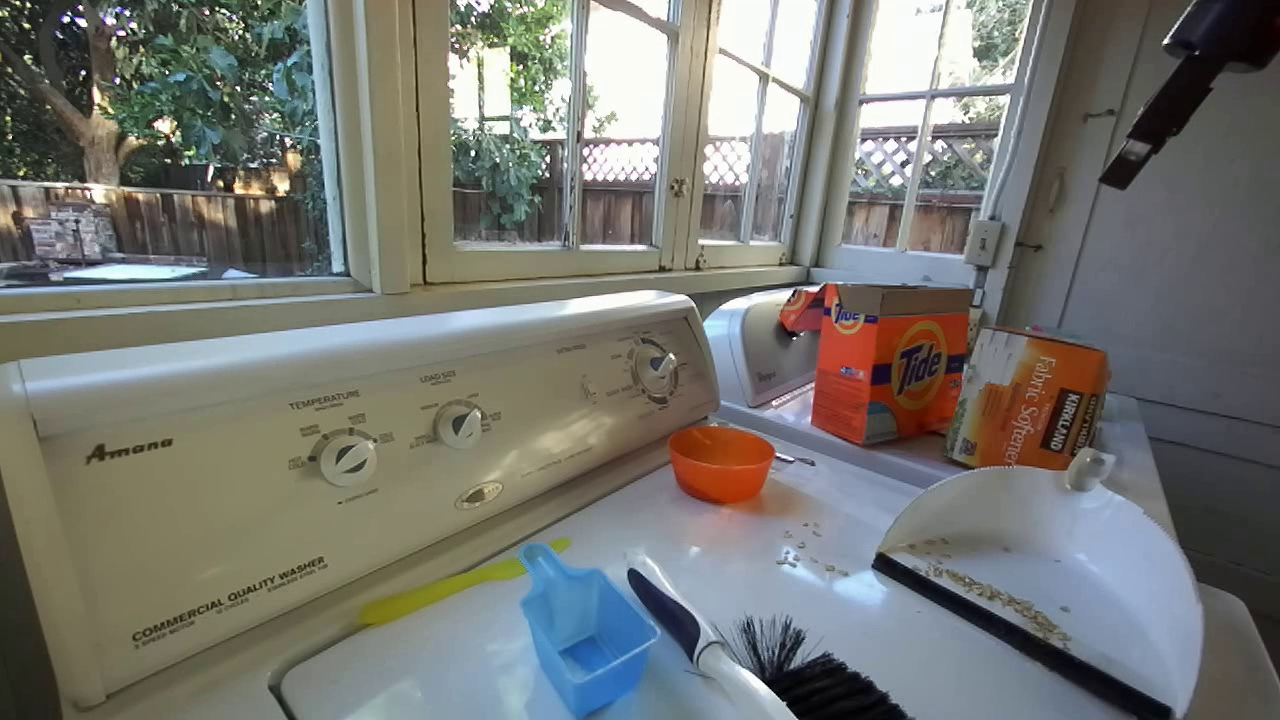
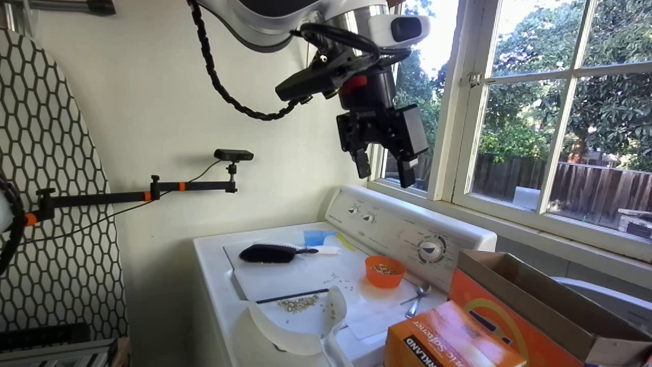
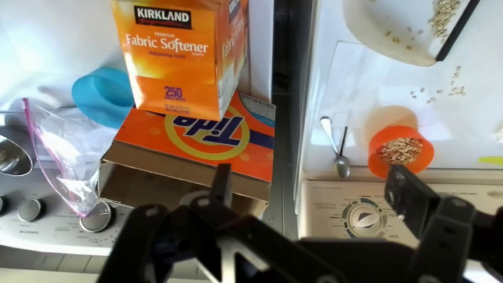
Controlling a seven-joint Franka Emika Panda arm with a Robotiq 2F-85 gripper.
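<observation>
Gripper (image 2: 384,171), black: hangs well above the washer (image 1: 440,660), fingers (image 2: 406,176) spread wide apart. Clearance from the window frame (image 2: 451,127) cannot be judged.

Orange bowl (image 2: 384,278), 1: upright on the washer top, near the foot of the control panel (image 1: 240,500); holds oat flakes (image 3: 401,151). In the wrist view 1 fingertip overlaps its rim. Metal spoon (image 3: 342,167) just beside it, a 2nd slim handle against the spoon.

Tide carton (image 3: 204,133), 1, open-topped: on the neighbouring appliance (image 1: 745,345), 1 side at that machine's edge. A narrow gap divides the 2 machines. In the wrist view the other fingertip overlaps the carton's mouth.

Fabric softener box (image 3: 173,59), 1: beside the carton, near the same edge.

Dustpan (image 1: 1110,545), white, 1: black lip (image 1: 1010,631) facing the brush (image 2: 267,253); flakes gathered along the lip. Well apart from the bowl, loose flakes scattered between.

Brush, 1: bristle end near the lid's front edge, handle toward the control panel.

Blue scoop (image 1: 590,640), 1: just beside the brush handle.

Yellow-green utensil (image 1: 455,590), 1: lies along the control panel's foot, near the scoop.

Plastic bag (image 3: 74,145) and blue cup (image 3: 104,96): on the neighbouring appliance, beside the carton.
</observation>
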